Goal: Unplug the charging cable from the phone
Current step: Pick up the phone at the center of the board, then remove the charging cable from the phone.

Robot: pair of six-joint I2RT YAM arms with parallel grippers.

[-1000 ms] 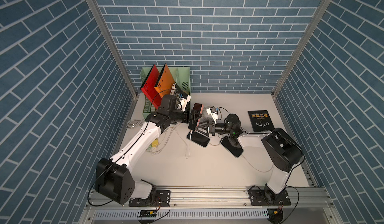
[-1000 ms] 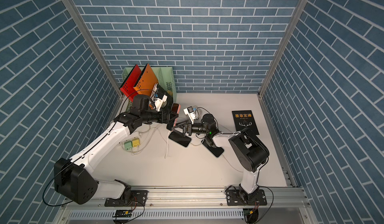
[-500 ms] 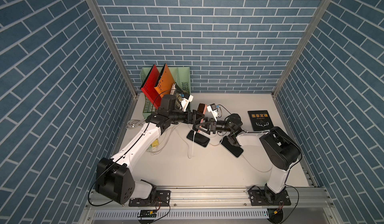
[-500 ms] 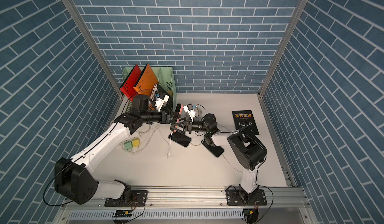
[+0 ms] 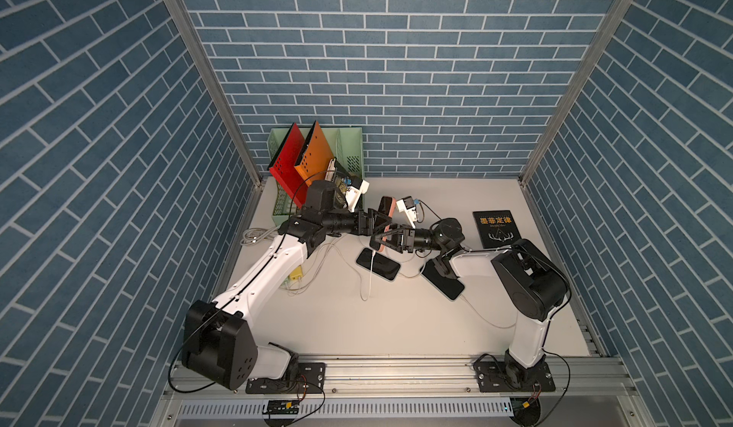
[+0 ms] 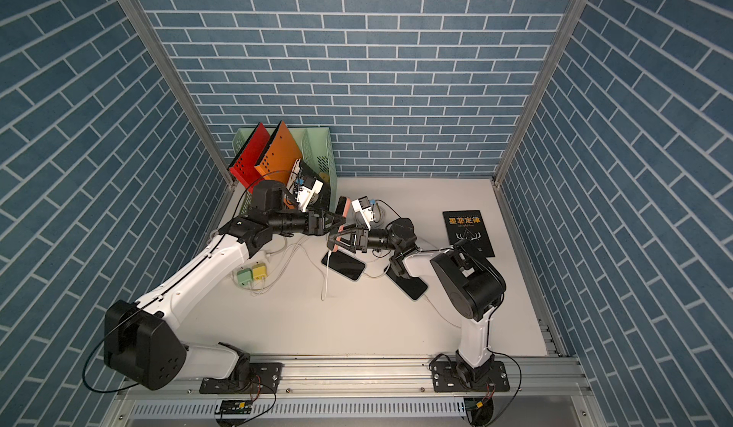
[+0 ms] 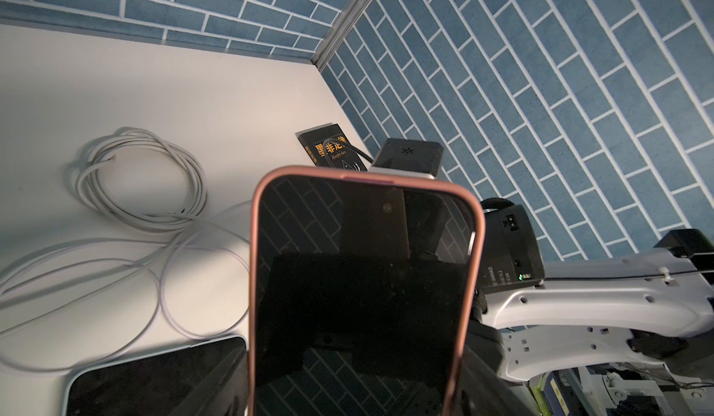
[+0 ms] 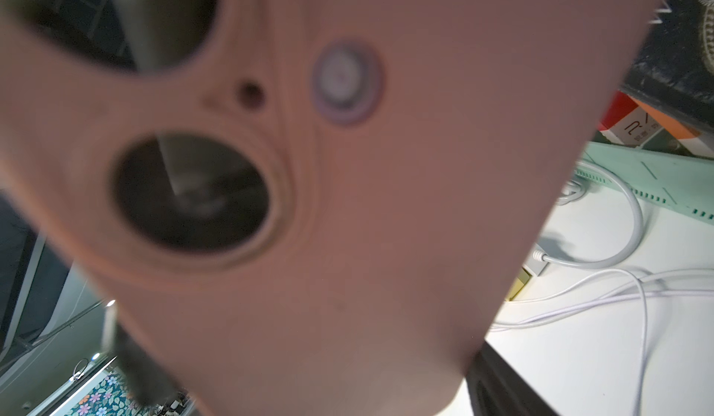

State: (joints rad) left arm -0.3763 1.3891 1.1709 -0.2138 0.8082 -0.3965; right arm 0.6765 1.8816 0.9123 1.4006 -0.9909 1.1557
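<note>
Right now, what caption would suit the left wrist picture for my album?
Pink-cased phone, dark screen toward the camera, with white cables looped on the table behind.

Pink-cased phone; white cable; blue brick-patterned walls

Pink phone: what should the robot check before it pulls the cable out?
1. The phone is held up by the left gripper: ok.
2. The cable hangs from its lower end: ok.
3. The right gripper is at that end: ok.
4. The right gripper is shut on the cable: no.
5. The cable is clear of the black phone below: cannot tell.
</note>
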